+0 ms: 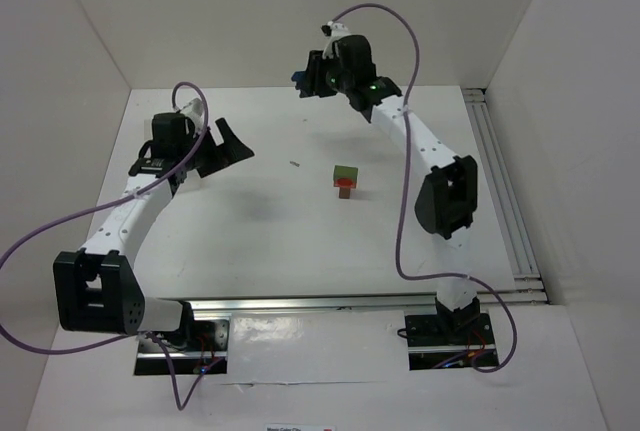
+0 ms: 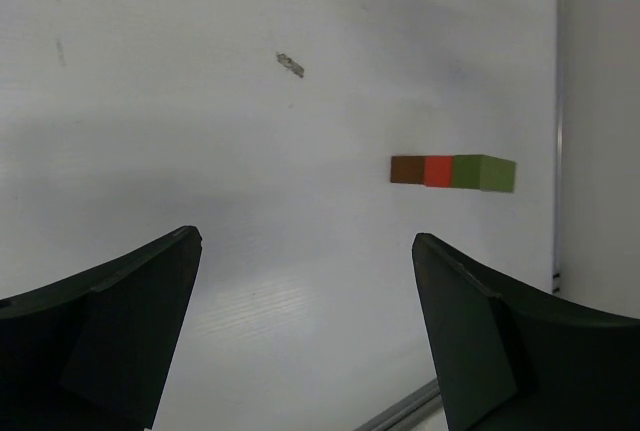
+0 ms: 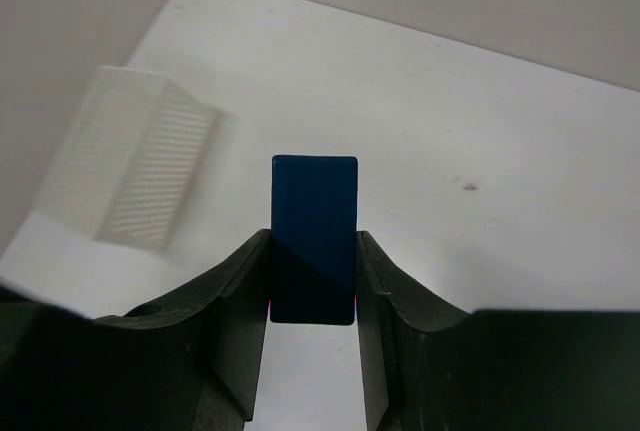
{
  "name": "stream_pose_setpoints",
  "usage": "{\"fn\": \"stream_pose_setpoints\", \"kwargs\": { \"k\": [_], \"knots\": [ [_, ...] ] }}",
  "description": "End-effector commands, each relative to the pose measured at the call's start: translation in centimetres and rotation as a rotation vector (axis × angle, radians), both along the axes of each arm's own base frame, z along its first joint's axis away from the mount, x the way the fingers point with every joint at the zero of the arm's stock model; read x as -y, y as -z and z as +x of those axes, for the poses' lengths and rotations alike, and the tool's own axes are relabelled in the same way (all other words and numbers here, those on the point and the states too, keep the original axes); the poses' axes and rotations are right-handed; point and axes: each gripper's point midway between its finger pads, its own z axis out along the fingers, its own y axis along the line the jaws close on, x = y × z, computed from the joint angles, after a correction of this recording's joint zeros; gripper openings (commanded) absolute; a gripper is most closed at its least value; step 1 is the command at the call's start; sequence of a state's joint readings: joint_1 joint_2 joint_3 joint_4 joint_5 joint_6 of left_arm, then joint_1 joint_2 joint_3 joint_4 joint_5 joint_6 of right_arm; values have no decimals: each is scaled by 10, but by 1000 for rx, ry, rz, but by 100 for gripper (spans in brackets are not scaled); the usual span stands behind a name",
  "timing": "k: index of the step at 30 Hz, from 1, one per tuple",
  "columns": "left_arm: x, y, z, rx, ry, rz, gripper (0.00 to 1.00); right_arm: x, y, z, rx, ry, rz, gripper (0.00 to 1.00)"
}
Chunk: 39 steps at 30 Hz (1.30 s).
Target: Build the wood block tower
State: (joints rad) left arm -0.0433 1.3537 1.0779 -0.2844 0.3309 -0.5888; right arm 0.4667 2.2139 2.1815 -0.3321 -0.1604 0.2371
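Note:
A small stack of blocks (image 1: 346, 180) stands mid-table: olive green on top, red and brown below. In the left wrist view it shows as a row of brown, red and green (image 2: 452, 171). My right gripper (image 1: 303, 82) is raised at the far middle, shut on a blue block (image 3: 314, 236) that sticks out past its fingertips; the block's edge shows in the top view (image 1: 298, 78). My left gripper (image 1: 232, 143) is open and empty, left of the stack and apart from it; its fingers (image 2: 130, 321) frame bare table.
A small grey speck (image 1: 295, 163) lies on the table left of the stack, also in the left wrist view (image 2: 291, 65). A white ribbed tray (image 3: 135, 171) lies near the wall in the right wrist view. Metal rails (image 1: 500, 181) run along the right edge.

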Motion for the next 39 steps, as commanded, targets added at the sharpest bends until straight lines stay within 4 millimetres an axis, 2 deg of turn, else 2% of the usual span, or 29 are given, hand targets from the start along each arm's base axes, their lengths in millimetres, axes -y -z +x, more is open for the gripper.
{"fn": "stream_pose_setpoints", "kwargs": {
  "k": [1, 2, 3, 4, 5, 7, 8, 9, 10, 11, 12, 13, 14, 16, 17, 20, 23, 24, 25, 27, 29, 31, 35, 39],
  "knots": [
    [15, -51, 5, 217, 139, -144, 100, -21, -70, -57, 36, -197, 184, 28],
    [16, -61, 2, 259, 153, -165, 100, -21, -73, -66, 23, -218, 195, 28],
    [17, -58, -1, 266, 177, -194, 100, -20, -92, -86, 39, -273, 217, 28],
    [22, -77, -7, 335, 272, -263, 100, -19, -77, -98, -13, -292, 216, 28],
    [25, -86, -13, 363, 325, -300, 99, -16, -94, -117, -5, -330, 241, 28],
    [30, -92, -28, 384, 421, -369, 99, -13, -98, -137, -20, -368, 258, 28],
    [30, -104, -30, 432, 442, -390, 99, -11, -86, -146, -62, -372, 261, 28],
    [28, -107, -32, 450, 453, -401, 99, -5, -97, -157, -48, -374, 265, 28],
    [32, -106, -40, 455, 500, -419, 99, -2, -95, -163, -62, -372, 261, 30],
    [35, -111, -47, 455, 527, -452, 99, 0, -84, -172, -109, -379, 251, 30],
    [38, -116, -55, 519, 601, -440, 99, 3, -93, -185, -98, -403, 261, 30],
    [40, -119, -58, 533, 631, -445, 99, 5, -83, -193, -133, -413, 263, 30],
    [45, -123, -64, 539, 664, -454, 99, 5, -84, -200, -129, -434, 271, 30],
    [50, -120, -69, 531, 710, -455, 99, 4, -92, -223, -133, -499, 294, 31],
    [55, -122, -71, 533, 754, -449, 99, 1, -88, -231, -150, -525, 295, 31],
    [66, -125, -77, 539, 804, -453, 100, -12, -92, -255, -155, -615, 306, 31],
    [68, -127, -69, 519, 798, -451, 100, -22, -94, -269, -147, -665, 294, 32],
    [68, -118, -64, 476, 786, -454, 100, -21, -95, -267, -147, -648, 290, 32],
    [68, -116, -64, 470, 785, -454, 100, -24, -95, -270, -149, -657, 289, 32],
    [68, -117, -66, 484, 788, -458, 100, -27, -93, -274, -153, -678, 291, 34],
    [68, -127, -69, 534, 802, -459, 100, -31, -91, -276, -155, -696, 293, 34],
    [72, -123, -72, 506, 814, -479, 100, -35, -92, -280, -148, -708, 294, 34],
    [75, -126, -78, 526, 842, -481, 100, -41, -87, -281, -166, -722, 298, 34],
    [86, -125, -87, 546, 906, -467, 99, -42, -91, -284, -164, -745, 311, 35]
  ]
}}
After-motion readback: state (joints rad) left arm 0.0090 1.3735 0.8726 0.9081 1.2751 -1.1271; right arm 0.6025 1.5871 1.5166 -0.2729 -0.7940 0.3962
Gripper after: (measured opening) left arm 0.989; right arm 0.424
